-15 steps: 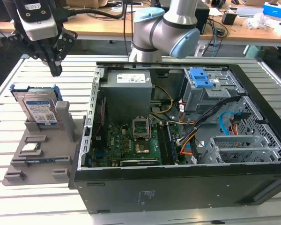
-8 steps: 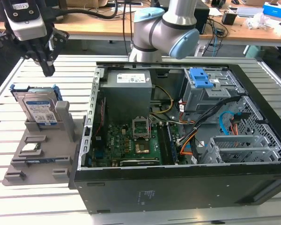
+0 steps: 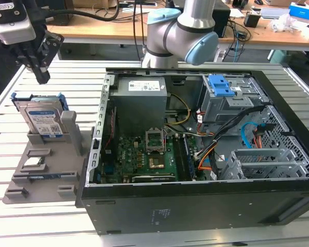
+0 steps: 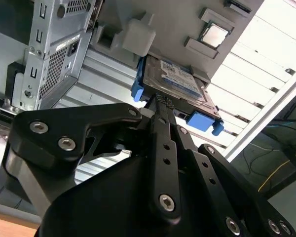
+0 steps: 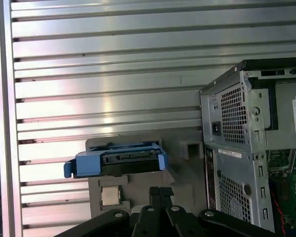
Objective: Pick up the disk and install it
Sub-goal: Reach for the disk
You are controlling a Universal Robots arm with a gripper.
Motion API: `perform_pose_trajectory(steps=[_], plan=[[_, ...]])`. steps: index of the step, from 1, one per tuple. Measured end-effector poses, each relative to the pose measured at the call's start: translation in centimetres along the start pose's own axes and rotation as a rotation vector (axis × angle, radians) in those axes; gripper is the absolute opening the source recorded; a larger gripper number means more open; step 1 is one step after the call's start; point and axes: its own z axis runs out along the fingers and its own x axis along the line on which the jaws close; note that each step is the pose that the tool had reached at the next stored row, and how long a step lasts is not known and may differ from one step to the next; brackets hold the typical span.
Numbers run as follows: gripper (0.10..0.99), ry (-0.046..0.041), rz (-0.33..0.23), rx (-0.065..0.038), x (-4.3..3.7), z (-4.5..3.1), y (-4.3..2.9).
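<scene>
The disk is a silver drive with a white-and-blue label, clipped in a blue bracket. It stands on edge in a grey holder at the exterior view's left. My gripper hangs above and slightly behind the disk without touching it. Its black fingers are shut together with nothing between them. In the second wrist view the gripper points at the disk. In the first wrist view the disk lies just beyond the gripper.
An open computer case lies on the slatted metal table, right of the holder, with a motherboard and a blue-latched drive bay inside. A small square chip sits in the holder. The arm's base stands behind the case.
</scene>
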Motion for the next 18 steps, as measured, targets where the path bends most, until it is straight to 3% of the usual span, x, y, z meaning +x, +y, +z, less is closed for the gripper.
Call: perform_pose_trajectory(steps=[18], plan=[[0.106, 0.0, 0.0, 0.0, 4.01, -0.06, -0.3]])
